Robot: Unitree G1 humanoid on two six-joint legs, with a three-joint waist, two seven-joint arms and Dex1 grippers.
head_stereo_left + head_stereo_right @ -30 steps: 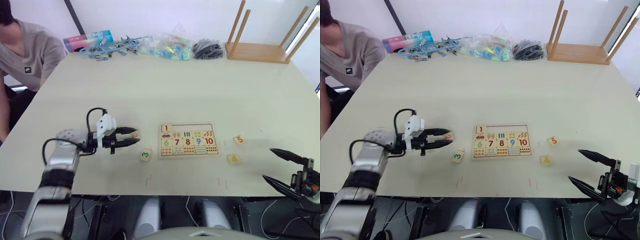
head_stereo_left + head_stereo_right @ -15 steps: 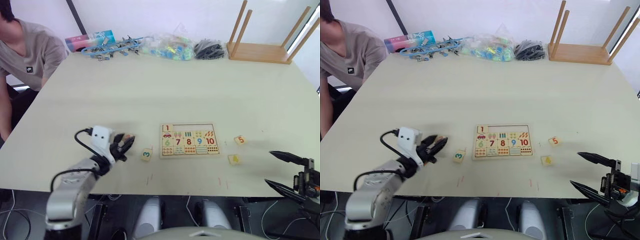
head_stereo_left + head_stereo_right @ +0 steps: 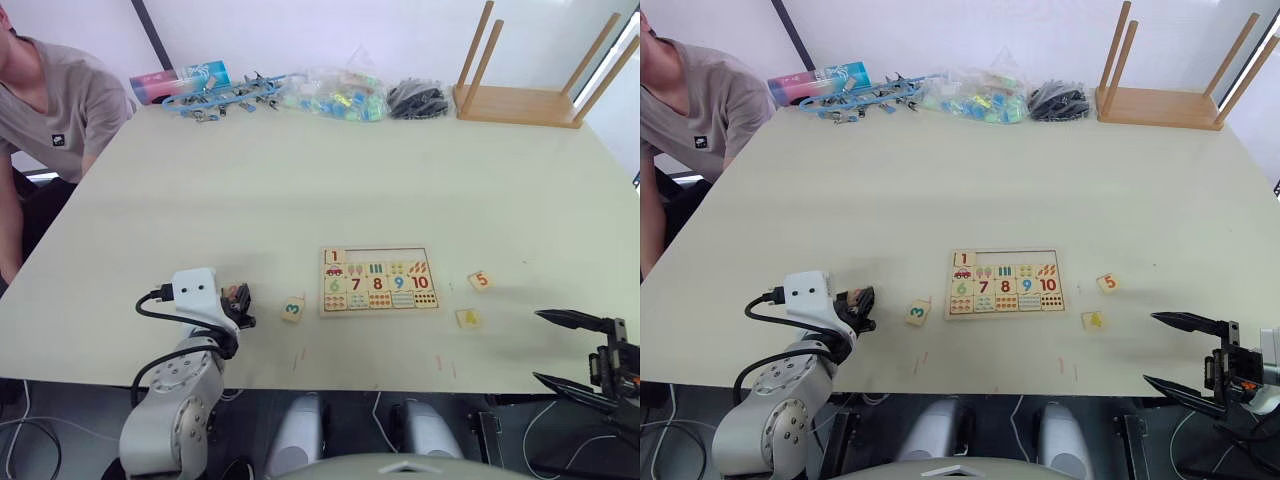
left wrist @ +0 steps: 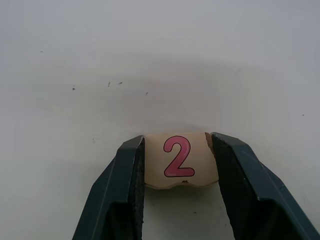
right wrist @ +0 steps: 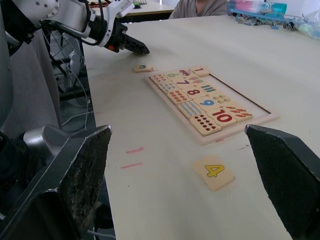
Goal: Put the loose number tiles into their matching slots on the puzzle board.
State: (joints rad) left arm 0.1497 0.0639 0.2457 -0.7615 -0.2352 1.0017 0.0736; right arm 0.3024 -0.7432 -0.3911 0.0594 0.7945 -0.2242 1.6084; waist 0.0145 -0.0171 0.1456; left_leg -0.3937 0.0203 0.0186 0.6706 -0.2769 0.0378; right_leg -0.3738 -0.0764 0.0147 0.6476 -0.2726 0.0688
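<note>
The puzzle board (image 3: 378, 281) lies mid-table, with the red 1 tile (image 3: 334, 256) seated at the left end of its top row. The other slots (image 3: 388, 257) in that row are bare. My left gripper (image 3: 238, 303) points down at the table left of the board, shut on the pink 2 tile (image 4: 178, 160), with a finger against each side. The green 3 tile (image 3: 292, 308) lies between that gripper and the board. Right of the board lie the orange 5 tile (image 3: 480, 280) and the yellow 4 tile (image 3: 466, 318). My right gripper (image 3: 540, 346) hangs open off the table's front right edge.
A person (image 3: 45, 100) sits at the table's left side. Along the far edge lie a pink box (image 3: 175, 80), blue clips (image 3: 225, 95) and bags of small parts (image 3: 335, 95). An upturned wooden stool (image 3: 520, 100) stands at the far right.
My left arm has pulled back toward the front edge and turned its gripper downward, still holding the 2 tile. The right gripper has shifted slightly.
</note>
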